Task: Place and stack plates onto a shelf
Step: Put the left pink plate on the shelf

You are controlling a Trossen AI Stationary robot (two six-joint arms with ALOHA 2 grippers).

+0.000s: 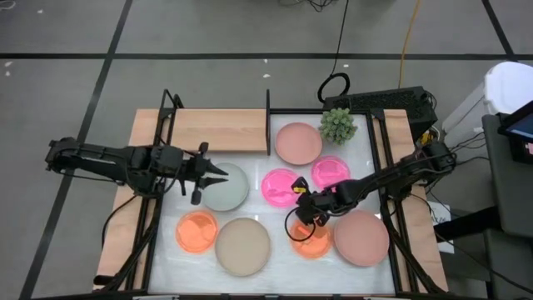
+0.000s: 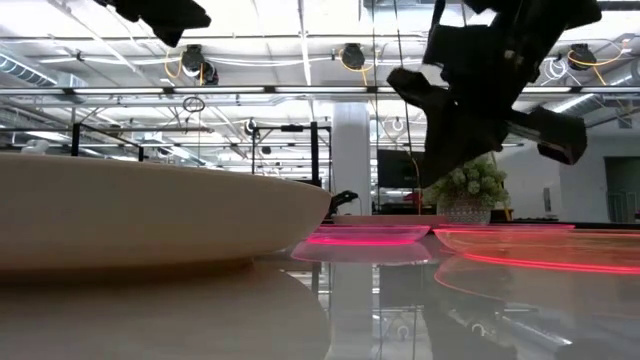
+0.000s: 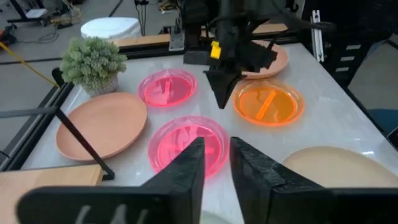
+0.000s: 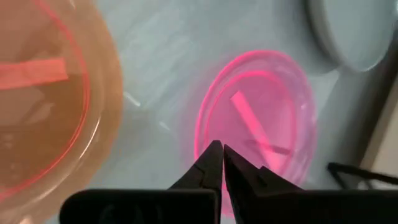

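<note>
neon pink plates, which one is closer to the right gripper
The neon pink plate in the table's middle, beside the grey-green plate. The right gripper hangs at its edge with fingers shut, while the other pink plate lies farther back, by the plant.

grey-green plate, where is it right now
In the high view the grey-green plate lies left of centre on the table, just under the left end effector, below the shelf.

Glossy white table, see-through neon plates, matte pastel plates, bare wood shelf

The table (image 1: 275, 271) is smooth, mirror-glossy white; the neon pink plates (image 1: 281, 186) and orange plates (image 1: 197, 231) look like translucent plastic, the beige plate (image 1: 242, 246) and grey-green plate (image 1: 225, 187) matte, the shelf (image 1: 221, 131) light unfinished-looking wood with thin black metal uprights.
</note>
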